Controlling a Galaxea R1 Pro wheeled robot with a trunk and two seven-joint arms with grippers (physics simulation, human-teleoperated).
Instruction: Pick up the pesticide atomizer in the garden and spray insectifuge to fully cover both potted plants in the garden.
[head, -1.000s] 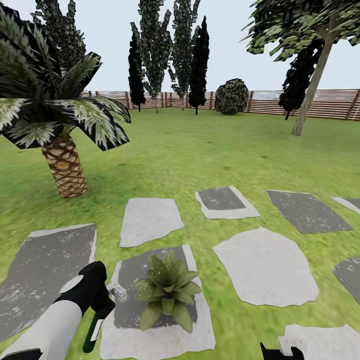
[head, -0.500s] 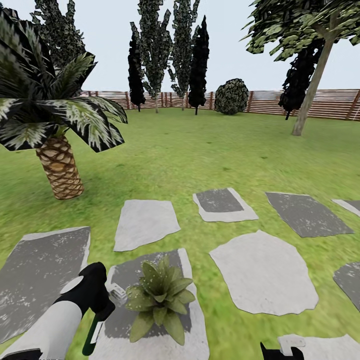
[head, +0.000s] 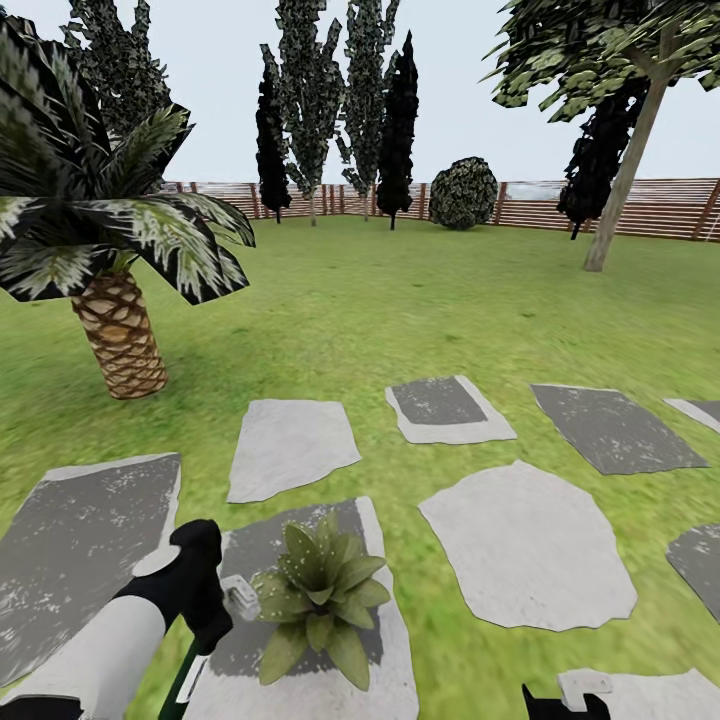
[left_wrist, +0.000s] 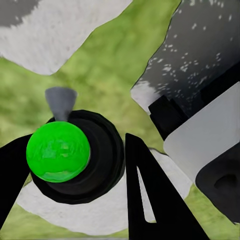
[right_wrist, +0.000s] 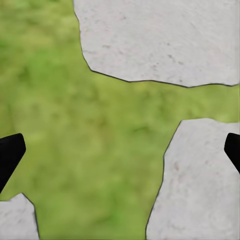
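Gripping the pesticide atomizer (head: 190, 670), the left end effector (head: 205, 610) hangs low at the head view's left, its black fingers closed around the bottle's neck. The dark-green bottle slants down from the grip with its pale label showing, and a white part of the end effector sits just beside the potted plant's nearest leaves. In the left wrist view the atomizer's bright green top knob sits between the two black fingers (left_wrist: 150, 195).

That potted plant, a rosette of pointed, pale-speckled leaves, stands on a grey stepping stone (head: 300, 690) with a darker middle; its pot is hidden under the leaves.

At the head view's lower edge on the right, only the tips of the right end effector (head: 562, 703) show, above another stone. In the right wrist view its two black fingertips (right_wrist: 10, 152) stand at opposite edges, spread wide with nothing between them, over grass and pale stones (right_wrist: 160, 40).

Around lie more flat stones on the lawn (head: 380, 300), a palm (head: 115, 300) at the left, tall dark trees (head: 330, 100), a round bush (head: 463, 193) and a slatted brown fence (head: 650, 205) at the back.
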